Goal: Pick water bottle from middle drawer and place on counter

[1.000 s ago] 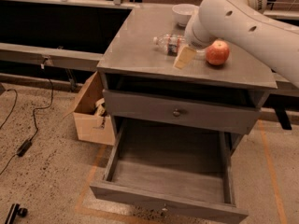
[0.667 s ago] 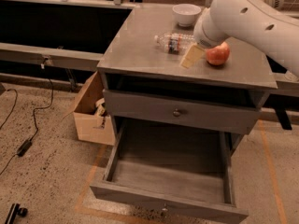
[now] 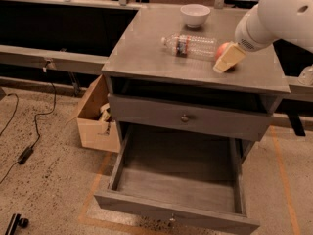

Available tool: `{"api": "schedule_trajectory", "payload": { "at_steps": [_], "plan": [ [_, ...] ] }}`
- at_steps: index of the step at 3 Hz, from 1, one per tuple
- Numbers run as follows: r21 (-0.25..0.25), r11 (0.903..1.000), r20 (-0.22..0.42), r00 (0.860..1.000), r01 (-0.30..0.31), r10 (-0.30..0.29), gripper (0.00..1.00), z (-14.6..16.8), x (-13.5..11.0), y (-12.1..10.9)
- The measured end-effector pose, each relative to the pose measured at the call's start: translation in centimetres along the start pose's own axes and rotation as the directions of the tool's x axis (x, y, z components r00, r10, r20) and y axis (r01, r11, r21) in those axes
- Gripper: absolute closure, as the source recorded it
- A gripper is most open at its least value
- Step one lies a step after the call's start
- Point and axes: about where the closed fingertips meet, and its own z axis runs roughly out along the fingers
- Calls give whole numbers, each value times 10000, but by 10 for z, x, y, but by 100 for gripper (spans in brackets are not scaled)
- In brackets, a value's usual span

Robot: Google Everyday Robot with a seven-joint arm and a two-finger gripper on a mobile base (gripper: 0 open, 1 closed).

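The water bottle (image 3: 190,46) lies on its side on the counter (image 3: 146,53), cap pointing left, red-and-dark label near the cap end. The middle drawer (image 3: 178,180) is pulled wide open at the bottom of the cabinet and holds nothing. My gripper (image 3: 228,58) hangs from the white arm at the upper right, its tan fingertip well above the counter, to the right of the bottle's base and apart from it. It holds nothing that I can see.
A white bowl (image 3: 195,15) stands at the back of the counter. A red apple (image 3: 224,50) sits behind the gripper, mostly hidden. The upper drawer (image 3: 186,117) is partly open. A cardboard box (image 3: 98,116) stands on the floor left of the cabinet, with cables further left.
The arm and gripper have moved right and away from the bottle, which now lies fully uncovered on the counter. The gripper now covers most of the apple.
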Motion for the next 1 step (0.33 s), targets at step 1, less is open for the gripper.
{"api": "schedule_trajectory", "payload": {
  "at_steps": [1],
  "plan": [
    [17,9999,15,10000,-99,99,0,-1,-1,-1]
  ]
}}
